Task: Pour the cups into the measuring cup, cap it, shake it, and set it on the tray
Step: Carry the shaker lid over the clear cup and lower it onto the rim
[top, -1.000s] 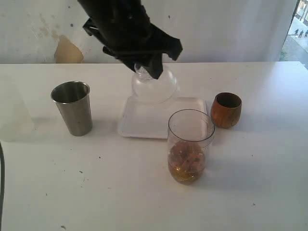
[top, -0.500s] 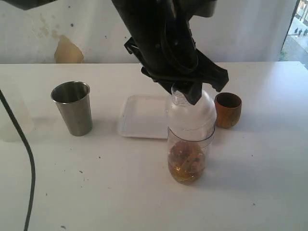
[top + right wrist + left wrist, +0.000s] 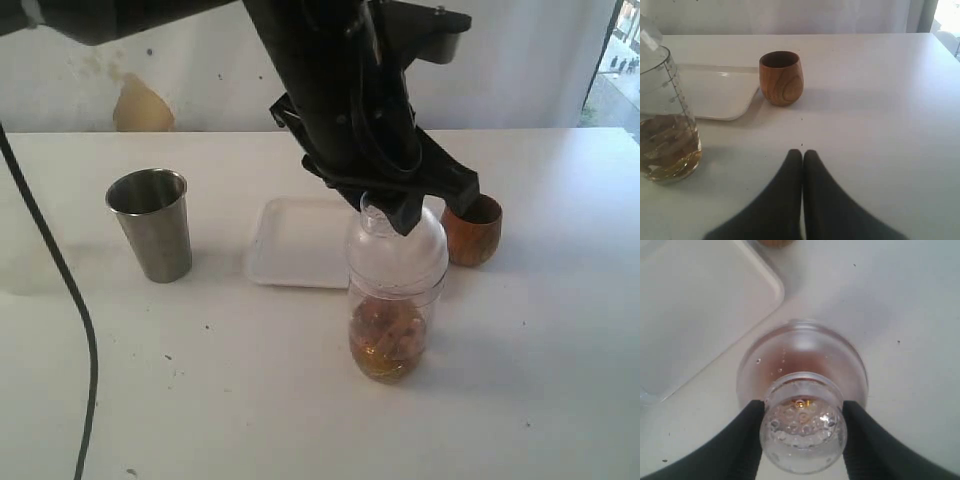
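Observation:
The clear measuring cup stands on the table in front of the tray, with brown liquid and pieces in its bottom. A milky domed cap sits on its rim. My left gripper is shut on the cap's knob from above. The white tray lies just behind, with nothing on it. To the left stands the steel tumbler; the brown wooden cup is at the right. My right gripper is shut on nothing, well above the table, facing the wooden cup and the measuring cup.
A black cable hangs across the left of the exterior view. The left arm covers the middle of the back wall. A window shows at the far right.
The left gripper carried the domed cap from above the tray to the right and forward, then lowered it onto the measuring cup's rim. The cups and tray have not moved.

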`<state>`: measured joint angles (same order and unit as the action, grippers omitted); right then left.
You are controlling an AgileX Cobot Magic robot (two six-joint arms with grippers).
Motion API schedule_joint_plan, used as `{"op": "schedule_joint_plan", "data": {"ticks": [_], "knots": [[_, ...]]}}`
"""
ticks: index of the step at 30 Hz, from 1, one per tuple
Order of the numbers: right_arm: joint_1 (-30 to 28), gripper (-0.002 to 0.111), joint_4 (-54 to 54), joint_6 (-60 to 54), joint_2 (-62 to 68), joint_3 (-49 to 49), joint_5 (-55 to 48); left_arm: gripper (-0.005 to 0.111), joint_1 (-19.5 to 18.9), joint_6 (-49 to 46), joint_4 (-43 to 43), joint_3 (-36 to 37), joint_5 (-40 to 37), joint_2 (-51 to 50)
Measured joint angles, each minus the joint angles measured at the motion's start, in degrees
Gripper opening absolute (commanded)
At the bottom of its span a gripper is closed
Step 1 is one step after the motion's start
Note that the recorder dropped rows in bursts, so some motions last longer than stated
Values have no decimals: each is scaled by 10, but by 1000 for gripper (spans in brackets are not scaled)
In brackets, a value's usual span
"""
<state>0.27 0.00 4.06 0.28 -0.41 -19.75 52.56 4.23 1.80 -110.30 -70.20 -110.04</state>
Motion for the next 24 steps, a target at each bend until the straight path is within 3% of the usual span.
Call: {"op": "schedule_joint_plan", "data": {"ticks": [8, 18, 24], "knots": [[0, 0, 0, 5, 0, 0, 0, 1, 0, 0, 3, 0, 1, 0], [0, 0, 0, 8, 0, 0, 0, 41, 0, 0, 5, 0, 15, 0], [0, 0, 0, 9, 0, 0, 0, 45, 0, 0, 5, 0, 17, 0]]}}
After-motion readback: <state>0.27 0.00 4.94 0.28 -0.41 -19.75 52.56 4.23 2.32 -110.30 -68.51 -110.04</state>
